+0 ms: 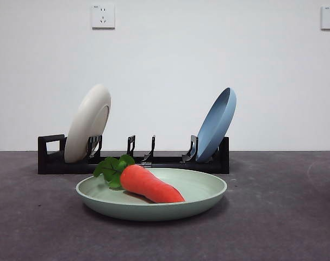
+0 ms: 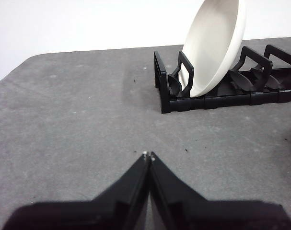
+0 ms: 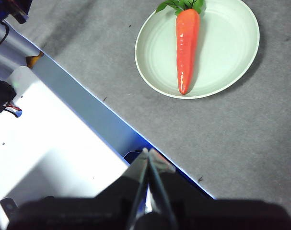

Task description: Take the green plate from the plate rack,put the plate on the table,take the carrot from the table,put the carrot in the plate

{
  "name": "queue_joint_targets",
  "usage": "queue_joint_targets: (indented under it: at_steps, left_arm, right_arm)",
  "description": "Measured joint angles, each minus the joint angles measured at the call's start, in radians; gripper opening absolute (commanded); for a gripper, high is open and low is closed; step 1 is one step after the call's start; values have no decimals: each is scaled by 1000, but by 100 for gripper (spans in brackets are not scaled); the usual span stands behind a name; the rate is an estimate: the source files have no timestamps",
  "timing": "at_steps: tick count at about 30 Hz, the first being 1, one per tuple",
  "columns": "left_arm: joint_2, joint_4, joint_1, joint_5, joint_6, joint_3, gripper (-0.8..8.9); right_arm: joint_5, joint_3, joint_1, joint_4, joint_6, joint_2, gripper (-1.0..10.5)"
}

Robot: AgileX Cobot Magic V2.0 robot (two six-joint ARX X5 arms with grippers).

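The green plate (image 1: 197,194) lies flat on the table (image 1: 284,217) in front of the plate rack (image 1: 50,157). The carrot (image 1: 148,184) lies in the plate, its leaves toward the rack. Both also show in the right wrist view: the plate (image 3: 226,52) and the carrot (image 3: 187,48). My right gripper (image 3: 148,152) is shut and empty, high above the table's near edge, well away from the plate. My left gripper (image 2: 148,155) is shut and empty above bare table, short of the handle end of the rack (image 2: 179,91).
A cream plate (image 1: 88,122) stands in the rack near the handle end, also in the left wrist view (image 2: 215,45). A blue plate (image 1: 216,124) stands at the other end. The white robot base (image 3: 44,143) lies past the table edge.
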Motion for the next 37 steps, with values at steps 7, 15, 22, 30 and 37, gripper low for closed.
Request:
queue_joint_targets:
  at_steps: [7, 15, 22, 30, 37]
  left_arm:
    - [0, 0, 0, 0, 0, 0, -3]
    - [0, 0, 0, 0, 0, 0, -3]
    - [0, 0, 0, 0, 0, 0, -3]
    - [0, 0, 0, 0, 0, 0, -3]
    - [0, 0, 0, 0, 0, 0, -3]
  right_arm:
    - [0, 0, -19, 0, -23, -13, 2]
    - [-4, -11, -270, 184, -160, -132, 2]
    - [-2, -161, -594, 439, -182, -296, 2]
    - [9, -553, -687, 782, -183, -559, 2]
    - [145, -800, -688, 859, -137, -713, 2]
